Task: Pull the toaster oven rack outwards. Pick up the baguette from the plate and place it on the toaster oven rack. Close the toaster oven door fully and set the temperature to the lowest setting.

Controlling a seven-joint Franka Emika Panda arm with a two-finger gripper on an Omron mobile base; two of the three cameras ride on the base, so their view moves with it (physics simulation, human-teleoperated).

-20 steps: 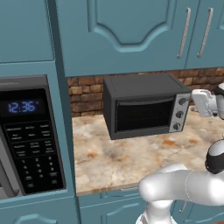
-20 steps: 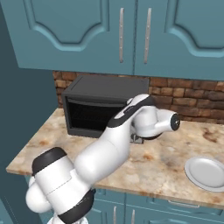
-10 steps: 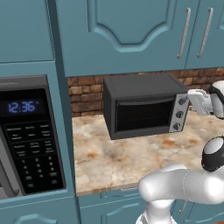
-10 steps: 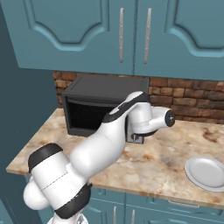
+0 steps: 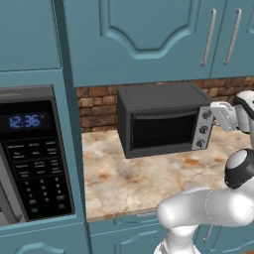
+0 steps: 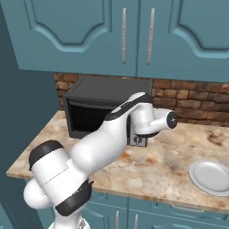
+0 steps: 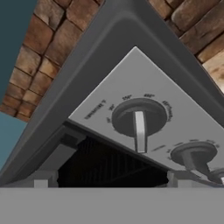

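Note:
The toaster oven stands on the counter against the brick wall, and its door is shut flat with the handle bar along the top edge. My gripper hovers just right of the silver knob panel, level with the top knob. In the hand view that top knob lies straight ahead with its pointer aimed toward me, framed by my spread fingertips. My gripper is open and holds nothing. A second knob sits beside it. The rack and baguette are hidden.
A white plate lies bare on the counter to the right of the oven. The black microwave with blue digits is built into the cabinet column at far left. Teal upper cabinets hang low over the oven. Marbled counter spreads in front.
My hand has crept left toward the oven's knob panel, closing the gap to the top knob. The oven, door and plate have not moved.

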